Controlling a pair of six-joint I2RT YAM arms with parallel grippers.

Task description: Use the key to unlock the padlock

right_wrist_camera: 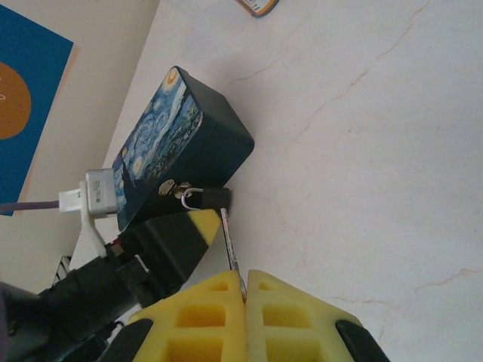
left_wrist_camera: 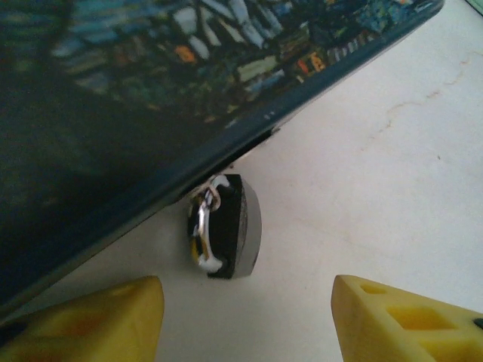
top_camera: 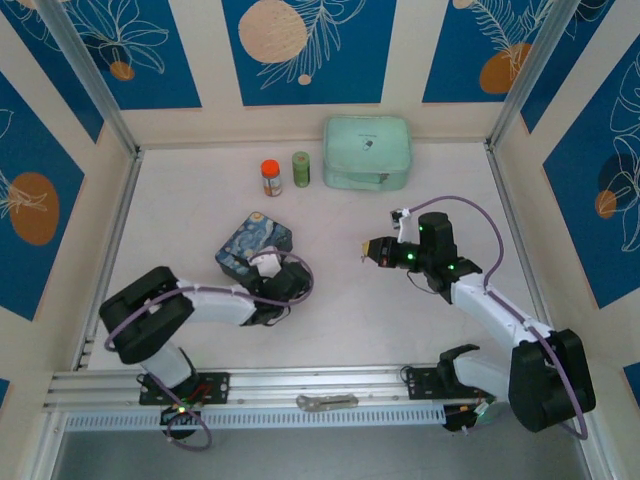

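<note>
Key (right_wrist_camera: 229,237), pinched in right tool (right_wrist_camera: 245,283), points toward padlock (right_wrist_camera: 214,198).

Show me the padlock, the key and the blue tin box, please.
padlock (left_wrist_camera: 235,226): left wrist view, on its dark body.
key (right_wrist_camera: 232,253): right wrist view, on its thin shaft.
blue tin box (top_camera: 248,240): top external view, on its painted lid.

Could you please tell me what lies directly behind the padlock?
The blue tin stands right behind the padlock, whose shackle hangs from its latch. The tin hides whatever lies beyond.
</note>
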